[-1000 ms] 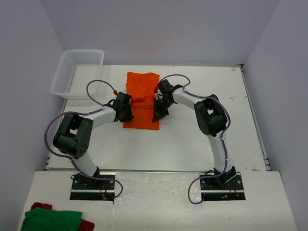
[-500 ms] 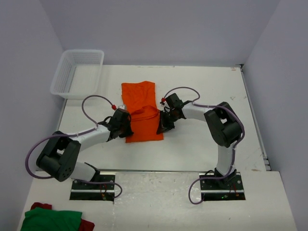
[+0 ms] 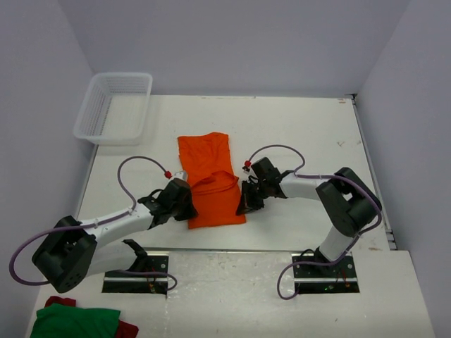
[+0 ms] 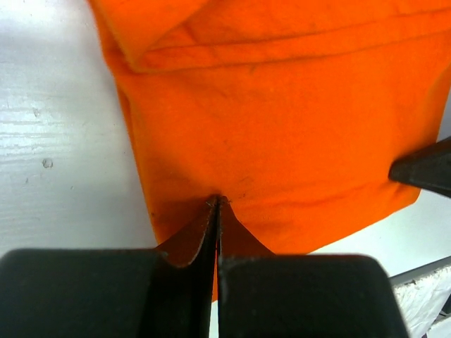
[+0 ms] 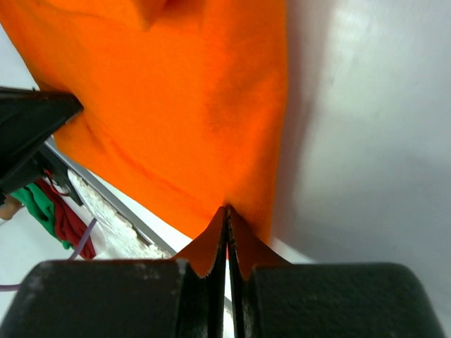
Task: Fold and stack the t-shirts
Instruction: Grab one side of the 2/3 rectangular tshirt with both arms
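An orange t-shirt (image 3: 211, 179), folded into a long strip, lies on the white table in the top view, its near end close to the table's front edge. My left gripper (image 3: 187, 205) is shut on the shirt's near-left edge; the left wrist view shows the fabric (image 4: 282, 120) pinched at the fingertips (image 4: 218, 204). My right gripper (image 3: 243, 204) is shut on the near-right edge; the right wrist view shows the cloth (image 5: 183, 105) pinched at its tips (image 5: 226, 211). A raised fold crosses the shirt's middle.
A white mesh basket (image 3: 113, 105) stands at the table's far-left corner. Green and red cloth (image 3: 74, 320) lies on the near platform at the bottom left. The table's front edge (image 3: 232, 248) is just below the shirt. Walls enclose the sides.
Both grippers have pulled the shirt's near end toward the arm bases, and the shirt has slid nearer and stretched out longer. Both arms are drawn back lower in the view.
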Tool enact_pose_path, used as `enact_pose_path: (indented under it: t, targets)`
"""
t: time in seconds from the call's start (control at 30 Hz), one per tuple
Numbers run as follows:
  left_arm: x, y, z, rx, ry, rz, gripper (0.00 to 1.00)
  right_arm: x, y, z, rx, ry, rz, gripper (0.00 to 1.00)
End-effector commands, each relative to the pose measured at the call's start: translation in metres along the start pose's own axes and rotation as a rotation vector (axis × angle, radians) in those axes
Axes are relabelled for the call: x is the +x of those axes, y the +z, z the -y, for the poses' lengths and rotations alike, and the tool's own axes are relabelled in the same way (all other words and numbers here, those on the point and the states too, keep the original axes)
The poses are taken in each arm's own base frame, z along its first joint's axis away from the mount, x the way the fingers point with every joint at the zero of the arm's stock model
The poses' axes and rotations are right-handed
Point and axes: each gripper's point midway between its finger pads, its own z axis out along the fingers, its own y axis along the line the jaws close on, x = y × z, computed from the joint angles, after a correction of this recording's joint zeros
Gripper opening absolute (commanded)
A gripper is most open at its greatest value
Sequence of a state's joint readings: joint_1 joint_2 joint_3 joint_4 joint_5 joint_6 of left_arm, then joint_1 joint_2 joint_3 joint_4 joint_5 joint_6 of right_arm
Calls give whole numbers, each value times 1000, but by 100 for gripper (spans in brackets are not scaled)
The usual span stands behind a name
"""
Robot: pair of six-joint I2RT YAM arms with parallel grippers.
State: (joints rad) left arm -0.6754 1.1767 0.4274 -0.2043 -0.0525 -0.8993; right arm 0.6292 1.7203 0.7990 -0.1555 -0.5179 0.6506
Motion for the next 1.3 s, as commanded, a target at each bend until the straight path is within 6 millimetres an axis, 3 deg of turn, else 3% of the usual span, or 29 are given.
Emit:
enact_pose_path:
  t: [0.0,0.13,0.37,0.47,0.67,0.77,1.27]
  targets:
    - [17,-3,-28,-106,8,-42,0,23,-2,30,127,24,-7,0]
    - [9,-9,-10,-55,45,-14,0,23,-5,28,124,16,1,0]
    - [-41,-33,58,95,132,110,0,22,3,27,120,16,-18,0]
    - [-56,-25,68,69,182,128,0,24,7,26,113,14,-29,0]
    - [-61,8,80,43,222,94,0,26,9,27,118,13,-35,0]
    - [-56,27,76,13,233,67,0,27,9,28,120,11,-36,0]
    - [-63,58,73,-64,269,62,0,33,15,31,113,22,-59,0]
